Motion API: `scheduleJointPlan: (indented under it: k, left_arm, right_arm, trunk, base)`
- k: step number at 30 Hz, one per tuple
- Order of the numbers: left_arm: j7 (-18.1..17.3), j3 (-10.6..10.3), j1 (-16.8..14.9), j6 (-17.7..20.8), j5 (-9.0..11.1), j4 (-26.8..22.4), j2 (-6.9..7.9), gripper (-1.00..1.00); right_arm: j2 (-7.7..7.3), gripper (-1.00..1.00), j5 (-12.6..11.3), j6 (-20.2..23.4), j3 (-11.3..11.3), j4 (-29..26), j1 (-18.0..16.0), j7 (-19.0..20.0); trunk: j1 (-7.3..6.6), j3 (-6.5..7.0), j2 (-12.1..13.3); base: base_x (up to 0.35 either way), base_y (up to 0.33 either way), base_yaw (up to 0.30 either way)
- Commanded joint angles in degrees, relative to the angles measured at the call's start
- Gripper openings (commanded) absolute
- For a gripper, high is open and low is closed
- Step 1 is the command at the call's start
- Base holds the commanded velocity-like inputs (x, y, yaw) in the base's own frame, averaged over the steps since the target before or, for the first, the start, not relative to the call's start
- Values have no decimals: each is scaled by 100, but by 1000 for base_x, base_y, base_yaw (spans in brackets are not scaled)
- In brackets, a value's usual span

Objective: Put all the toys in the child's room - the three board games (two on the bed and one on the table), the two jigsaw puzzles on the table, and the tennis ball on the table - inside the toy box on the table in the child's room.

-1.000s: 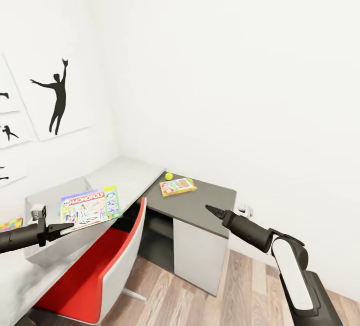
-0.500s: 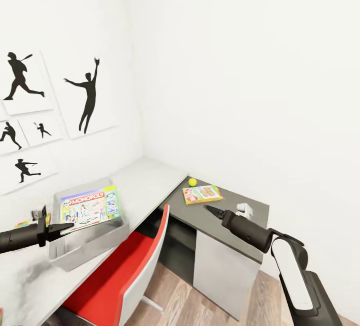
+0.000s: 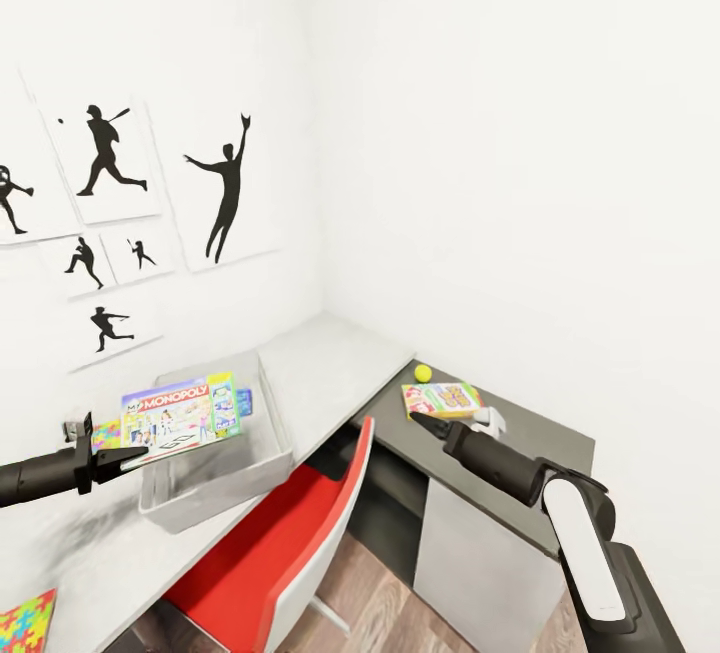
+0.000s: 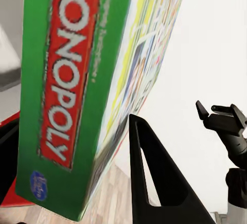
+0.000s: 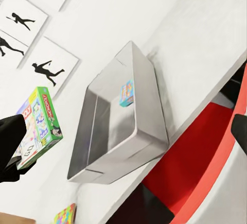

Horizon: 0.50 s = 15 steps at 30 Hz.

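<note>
**Monopoly box held short of the toy box**

My left gripper [image 3: 125, 457] holds the Monopoly board game [image 3: 181, 417] by one edge. The jaws are clamped on it, and the box hangs tilted short of the grey toy box [image 3: 262, 461] on the pale tabletop [image 3: 340, 358]. From my left wrist I see the green side of the game [image 4: 62, 95] up close; its top is cut off.

Inside the toy box [image 5: 149, 126] something small and blue [image 5: 126, 92] leans on a wall. I can't tell what it is.

My right gripper [image 3: 428, 425] holds nothing, jaws open. Past it, on the dark cabinet [image 3: 530, 438], sit the tennis ball [image 3: 423, 373] and another board game [image 3: 441, 399].

One jigsaw puzzle [image 3: 27, 621] lies at the near tabletop edge, cut off. A red chair [image 3: 290, 543] stands beside the tabletop.
</note>
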Motion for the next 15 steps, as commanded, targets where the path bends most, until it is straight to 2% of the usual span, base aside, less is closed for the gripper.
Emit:
scheduleJointPlan:
  k: [1,6,15]
  left_arm:
    - [-25,-1,-7,60,-3,3,0,-100]
    - [-25,0,-7,59,-3,2,-3,-100]
    - [-25,1,-7,54,-3,1,-5,-100]
  right_arm:
    - [6,100,33,34,-17,-2,-6,46]
    - [6,100,33,34,-17,-2,-6,48]
    - [6,100,33,34,-17,-2,-6,57]
  trunk:
    - [4,-14,-13]
    - [4,-15,-13]
    - [4,-15,-13]
  base:
    - [64,-176,92]
    - [55,-164,28]
    - [3,-7,1]
